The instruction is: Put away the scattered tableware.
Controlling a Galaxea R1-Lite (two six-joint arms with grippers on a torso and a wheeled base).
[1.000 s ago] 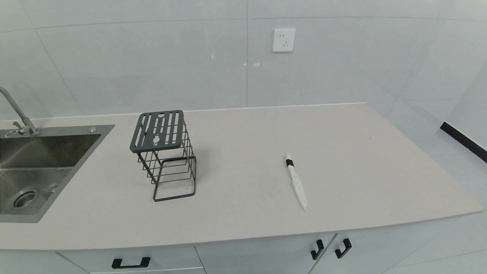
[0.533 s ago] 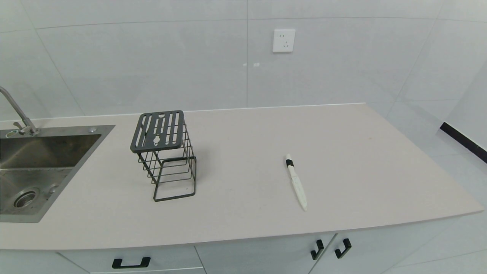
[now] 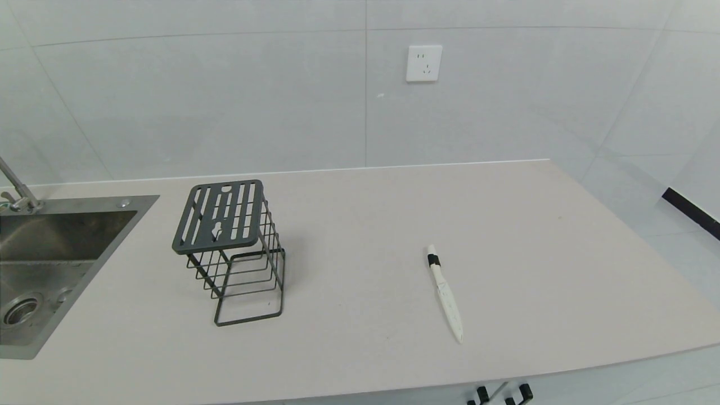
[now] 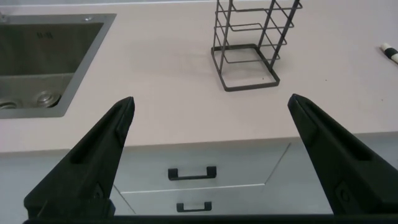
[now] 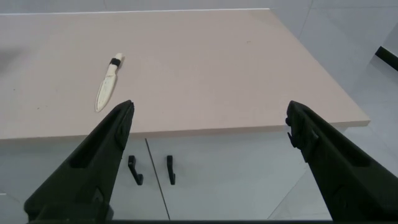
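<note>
We see the surface [image 3: 365, 225] with the sink [image 3: 56, 225] set in at its left end. The wire rack [image 3: 225, 225] stands upright near the sink, not touching it. The left end effector [image 4: 210, 99] and right end effector [image 5: 209, 104] are both wide open and empty, out in front of the surface edge. The white knife [image 3: 445, 292] lies flat, well right of the rack, near the front edge.

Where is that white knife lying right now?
In the head view, the white knife lies on the countertop, right of the black wire rack, near the front edge.
</note>
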